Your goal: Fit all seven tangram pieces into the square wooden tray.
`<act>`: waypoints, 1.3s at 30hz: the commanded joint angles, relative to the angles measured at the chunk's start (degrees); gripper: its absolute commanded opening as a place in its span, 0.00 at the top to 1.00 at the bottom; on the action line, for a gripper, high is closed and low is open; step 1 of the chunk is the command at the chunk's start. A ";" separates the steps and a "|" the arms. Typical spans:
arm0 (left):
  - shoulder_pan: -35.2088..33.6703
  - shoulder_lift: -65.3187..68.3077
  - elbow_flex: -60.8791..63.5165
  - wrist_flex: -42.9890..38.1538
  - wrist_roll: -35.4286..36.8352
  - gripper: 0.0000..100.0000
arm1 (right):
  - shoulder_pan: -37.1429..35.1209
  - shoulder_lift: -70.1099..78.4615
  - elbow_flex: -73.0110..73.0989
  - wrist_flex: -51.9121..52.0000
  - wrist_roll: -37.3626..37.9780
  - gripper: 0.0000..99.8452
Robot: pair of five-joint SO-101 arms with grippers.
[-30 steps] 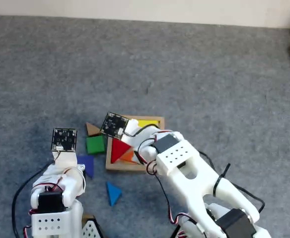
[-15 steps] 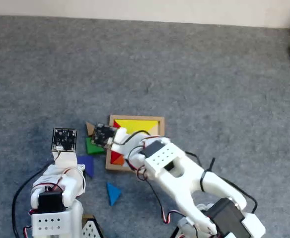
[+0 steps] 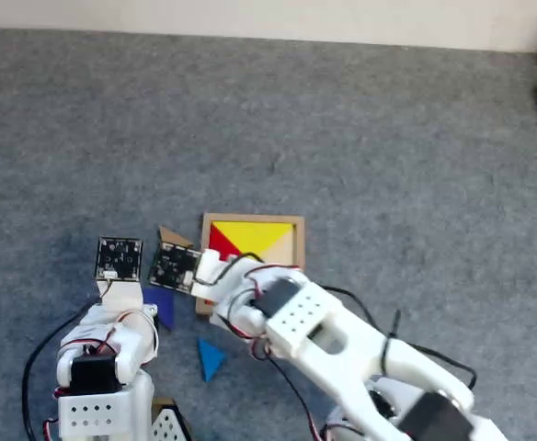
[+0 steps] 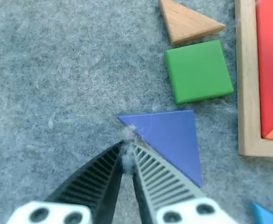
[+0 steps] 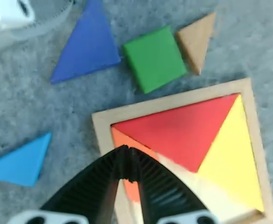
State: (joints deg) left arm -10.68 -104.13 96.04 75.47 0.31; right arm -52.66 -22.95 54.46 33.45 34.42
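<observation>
The square wooden tray (image 3: 298,241) lies on the grey-felted bench (image 3: 388,138) and holds three pieces. A large red triangle (image 5: 178,130) and a large yellow triangle (image 5: 232,158) meet along one edge. An orange piece (image 5: 123,138) is tucked into the tray corner beside the red one. Some bare wood shows on the tray floor next to the yellow triangle. The right pincer (image 5: 126,161) is pressed together with nothing in it. Its tips hang over the orange corner of the tray, just inside the rim.

Four pieces lie outside the tray, three of them off the wall that faces the left arm. The green square (image 4: 198,71) sits just beside that wall, with a narrow gap between them. The brown triangle (image 4: 185,22) lies just beyond the green square, toward the tray's far corner, with one point aimed at the wall. The dark blue triangle (image 4: 171,137) lies on the other side of the green square, near the tray's orange corner. The light blue triangle (image 3: 210,356) is farther from that same corner, toward the arm bases.

The left pincer (image 4: 126,150) is pressed together and empty. Its tips are just beside the dark blue triangle's long edge, near one of its sharp corners. Whether they touch it cannot be told.
</observation>
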 commanded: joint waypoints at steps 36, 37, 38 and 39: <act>-0.57 -0.31 1.19 0.26 -0.09 1.00 | 36.62 -81.89 33.01 25.45 -37.10 0.99; -0.57 -0.31 1.19 0.26 -0.09 1.00 | 37.85 -81.45 33.27 25.54 -37.71 0.99; -0.57 -0.31 1.19 0.26 -0.09 1.00 | 39.16 -81.54 33.89 25.54 -38.24 0.99; -0.57 -0.31 1.19 0.26 -0.09 1.00 | 40.92 -81.89 34.86 25.54 -38.51 0.99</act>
State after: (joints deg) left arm -10.68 -104.13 96.04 75.47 0.31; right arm -15.91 -104.26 88.66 58.59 -2.51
